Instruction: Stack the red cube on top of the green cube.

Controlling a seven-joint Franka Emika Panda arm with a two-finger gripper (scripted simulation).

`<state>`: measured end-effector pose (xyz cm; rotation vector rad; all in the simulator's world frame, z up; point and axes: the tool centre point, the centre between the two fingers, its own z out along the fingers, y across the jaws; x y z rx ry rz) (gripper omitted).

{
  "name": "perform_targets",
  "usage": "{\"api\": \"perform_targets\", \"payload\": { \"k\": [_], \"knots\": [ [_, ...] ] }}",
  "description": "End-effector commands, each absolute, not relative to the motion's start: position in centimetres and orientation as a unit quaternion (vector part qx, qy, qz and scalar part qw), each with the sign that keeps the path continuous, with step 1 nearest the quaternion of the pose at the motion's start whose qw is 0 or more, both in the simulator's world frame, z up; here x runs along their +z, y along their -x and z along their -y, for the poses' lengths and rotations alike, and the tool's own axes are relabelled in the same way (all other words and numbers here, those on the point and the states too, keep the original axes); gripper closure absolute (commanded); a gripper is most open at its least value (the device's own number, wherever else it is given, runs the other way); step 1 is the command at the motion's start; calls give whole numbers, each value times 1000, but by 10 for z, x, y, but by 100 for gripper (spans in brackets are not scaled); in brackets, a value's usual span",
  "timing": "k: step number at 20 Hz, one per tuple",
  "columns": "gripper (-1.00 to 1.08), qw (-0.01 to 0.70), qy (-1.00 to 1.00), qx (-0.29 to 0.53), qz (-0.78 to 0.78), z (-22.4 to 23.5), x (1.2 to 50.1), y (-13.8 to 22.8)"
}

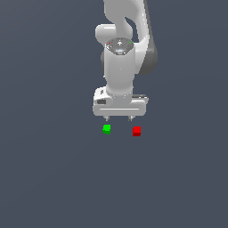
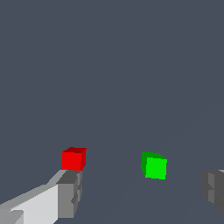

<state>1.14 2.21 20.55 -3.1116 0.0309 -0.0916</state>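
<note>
The red cube (image 1: pixel 136 131) lies on the dark grey floor, toward the exterior view's right. The green cube (image 1: pixel 107 129) lies beside it toward the exterior view's left, a small gap apart. My white gripper (image 1: pixel 118 119) hangs just above and behind the two cubes, fingers pointing down, open and empty. In the wrist view the red cube (image 2: pixel 73 159) sits just beyond one grey fingertip (image 2: pixel 69 194). The green cube (image 2: pixel 154 165) lies between the two fingers, nearer the other fingertip (image 2: pixel 213 189).
The plain dark grey floor (image 1: pixel 53 178) spreads all around the cubes. The white arm (image 1: pixel 119 58) rises behind the gripper.
</note>
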Motion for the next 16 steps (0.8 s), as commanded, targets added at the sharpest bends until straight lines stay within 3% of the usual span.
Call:
{"api": "perform_targets", "payload": {
  "k": [1, 8, 16],
  "knots": [
    [-92, 14, 999, -29, -10, -22, 205, -11],
    [-92, 12, 1000, -26, -12, -36, 189, -5],
    [-92, 6, 1000, -13, -21, -84, 131, 16]
  ]
}}
